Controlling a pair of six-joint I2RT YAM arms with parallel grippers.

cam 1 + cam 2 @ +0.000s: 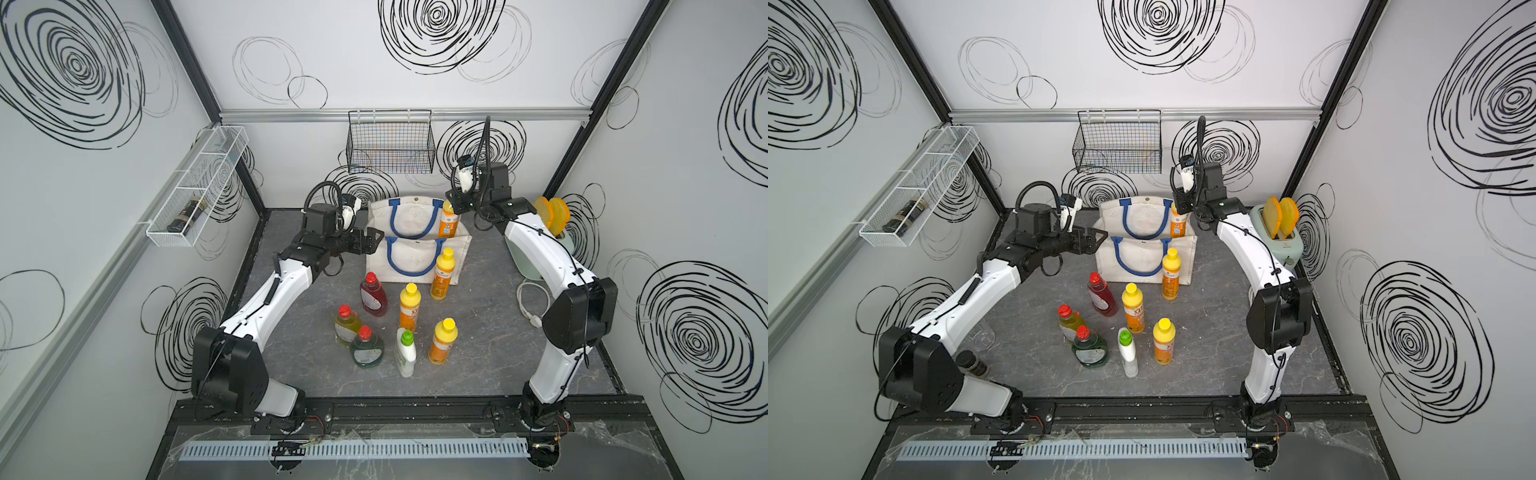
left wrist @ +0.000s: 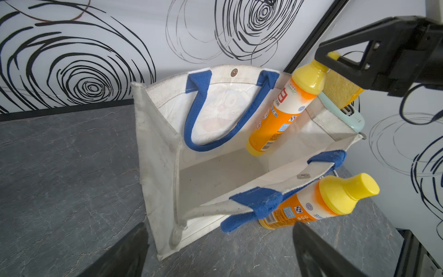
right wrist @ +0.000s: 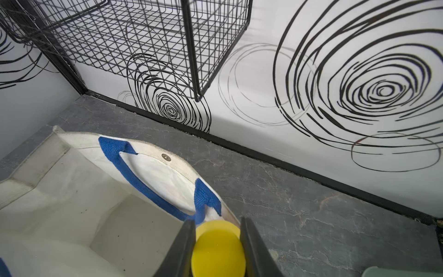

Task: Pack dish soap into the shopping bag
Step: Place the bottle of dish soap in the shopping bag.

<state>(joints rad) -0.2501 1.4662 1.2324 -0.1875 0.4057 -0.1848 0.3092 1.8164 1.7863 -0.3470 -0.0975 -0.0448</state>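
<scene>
Orange dish soap bottle (image 2: pixel 275 120), cap (image 3: pixel 218 256) clenched by the right gripper (image 3: pixel 217 221), hangs tilted below its fingers and may topple in the shopping bag (image 2: pixel 155 144); left gripper (image 1: pixel 374 242) gapes.

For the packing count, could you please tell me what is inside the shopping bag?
One orange bottle, its yellow cap in the right hand, is in a corner of the shopping bag. The visible floor is bare; the near wall hides some.

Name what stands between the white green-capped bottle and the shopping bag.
Between them a tall orange yellow-capped bottle stands upright, shown in both top views.
</scene>
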